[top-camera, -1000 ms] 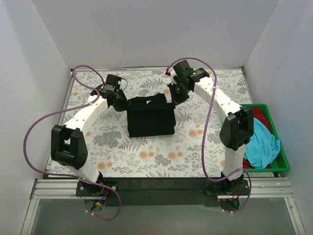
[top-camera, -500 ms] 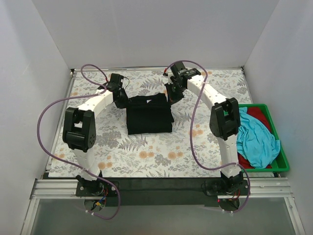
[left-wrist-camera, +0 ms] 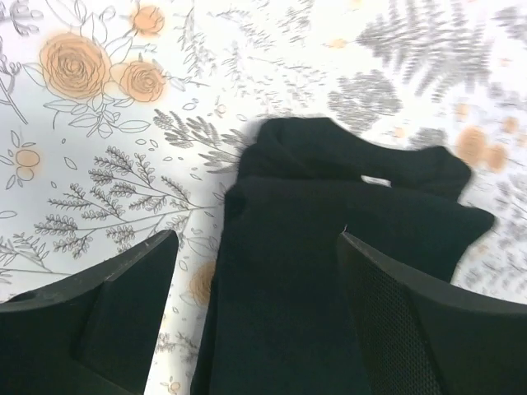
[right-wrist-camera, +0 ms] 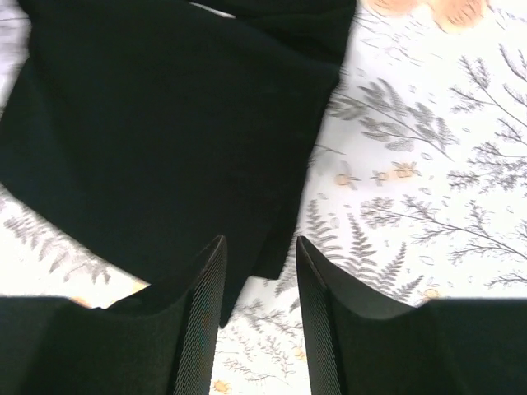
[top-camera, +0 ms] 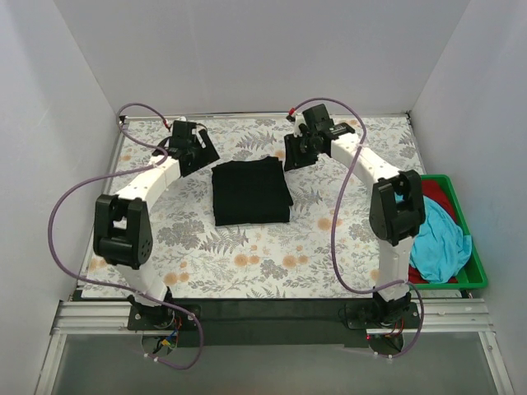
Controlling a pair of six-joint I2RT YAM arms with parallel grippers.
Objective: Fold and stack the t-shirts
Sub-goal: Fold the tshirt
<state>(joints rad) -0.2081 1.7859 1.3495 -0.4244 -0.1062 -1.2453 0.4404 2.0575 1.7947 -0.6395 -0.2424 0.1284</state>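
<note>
Black t-shirt [top-camera: 249, 191] lies folded into a flat rectangle on the tabletop [top-camera: 247, 263], centre toward the far edge; its far edge is still uneven. Also remaining: turquoise t-shirt [top-camera: 436, 243] and red t-shirt [top-camera: 440, 195], both crumpled in the green tray [top-camera: 458, 285] at the right edge, not yet folded or stacked. Left gripper [left-wrist-camera: 257, 243]: jaws wide apart, empty, by the black shirt's far-left corner. Right gripper [right-wrist-camera: 259, 247]: jaws slightly apart, empty, by its far-right corner. Purple cables [top-camera: 62, 214] loop off both arms. Right arm [top-camera: 395, 214] overhangs the tray and may hinder reaching in.
</note>
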